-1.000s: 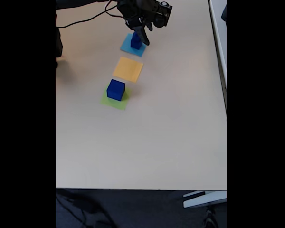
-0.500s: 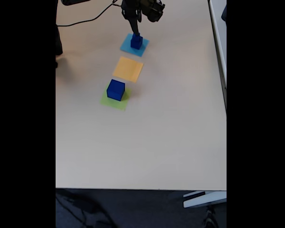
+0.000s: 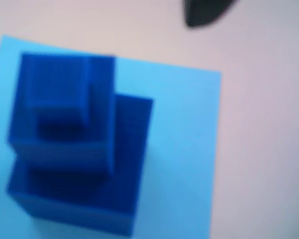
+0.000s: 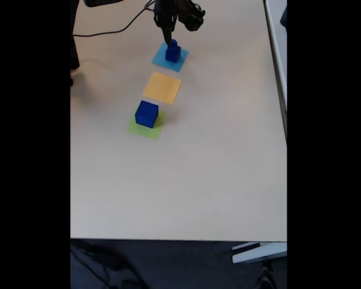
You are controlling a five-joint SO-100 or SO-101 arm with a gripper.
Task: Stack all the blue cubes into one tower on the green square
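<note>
The large blue cube point(image 4: 147, 114) sits on the green square point(image 4: 145, 127), roughly centred, w/ green showing at the near edge. The other three cubes are well apart from it, beyond the orange-yellow square point(image 4: 162, 88): the small cube point(image 3: 65, 107) rests on the medium cube point(image 3: 89, 174), and that pair stands on a third, bigger cube on the light blue square point(image 3: 184, 149). In the wrist view the small one sits offset toward one corner of the medium one, not centred. The gripper point(image 4: 168, 29) hangs just above that pair at the far end of the table point(image 4: 216, 168); a dark tip point(image 3: 204, 11) shows at the top edge of the wrist view, clear of the cubes. The jaws are part open. Handling, as a guess: cubes look like rigid glossy plastic, prob. light, stiff, not fragile, but slick faces could slip under a weak pinch. Best hold is across two opposite vertical faces, squared to them, approx. mid-height. Small cube gives little face to grab, and nudging it sideways could slide it off. The third cube should go onto the large cube first, so the other two have to come off it, or all three get lifted as one by the third cube's sides, which looks riskier.
</note>
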